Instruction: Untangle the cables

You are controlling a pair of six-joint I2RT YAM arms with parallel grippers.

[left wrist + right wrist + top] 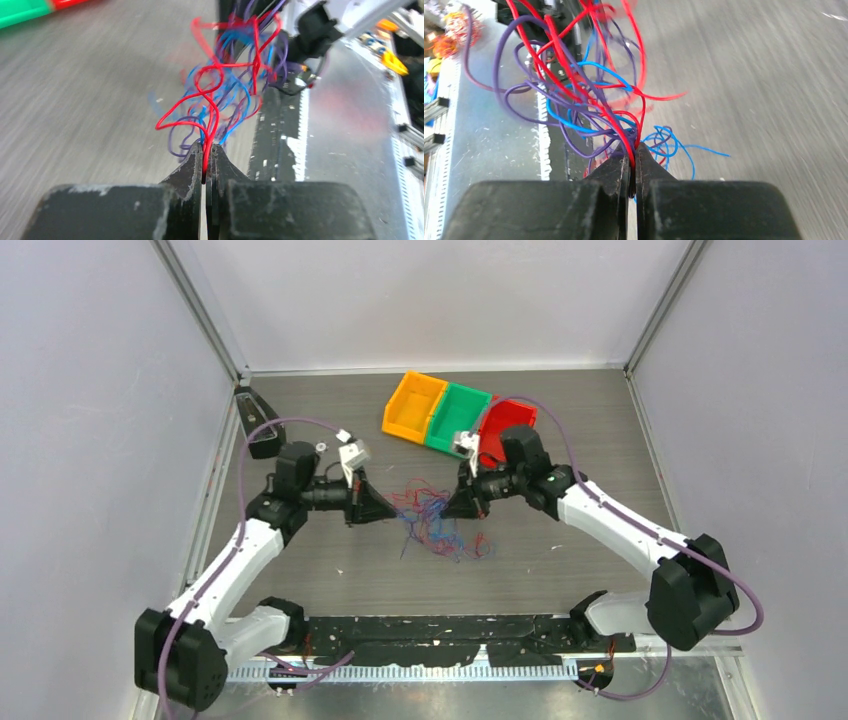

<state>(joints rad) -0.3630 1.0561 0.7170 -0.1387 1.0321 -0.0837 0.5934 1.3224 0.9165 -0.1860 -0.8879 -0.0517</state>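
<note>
We see our left claw [206, 148] clamped on a red cable [210, 125] and our right claw [634, 148] clamped on another red one, the tangled cables [436, 520] bunched between them over the bench [330, 570]

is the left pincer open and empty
No, the left pincer is shut on a red cable that runs up into the tangle.

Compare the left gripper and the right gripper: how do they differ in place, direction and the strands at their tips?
The left gripper is left of the cables, pointing right; the right gripper is right of them, pointing left. Between the left gripper's tips only red seems to show; at the right gripper's tips, purple strands crowd in beside the red. Both are black and shut on the cables.
</note>
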